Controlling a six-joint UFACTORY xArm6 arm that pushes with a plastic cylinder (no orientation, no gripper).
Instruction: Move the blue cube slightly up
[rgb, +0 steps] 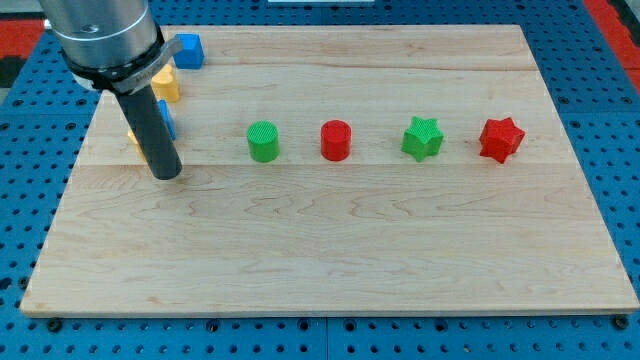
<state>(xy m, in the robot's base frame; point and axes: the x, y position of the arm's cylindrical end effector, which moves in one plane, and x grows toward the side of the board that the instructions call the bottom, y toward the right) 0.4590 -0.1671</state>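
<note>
The blue cube (189, 50) sits near the board's top left corner. My tip (167, 175) rests on the board well below the cube and slightly to the view's left, apart from it. The rod and the arm's grey body (105, 40) stand just left of the cube. A yellow block (166, 85) lies between the cube and my tip. A second blue block (167, 121) and a second yellow block (133, 141) are mostly hidden behind the rod, so their shapes cannot be made out.
On the wooden board (350, 250), a row runs to the right of my tip: a green cylinder (263, 142), a red cylinder (337, 140), a green star (422, 138) and a red star (501, 139).
</note>
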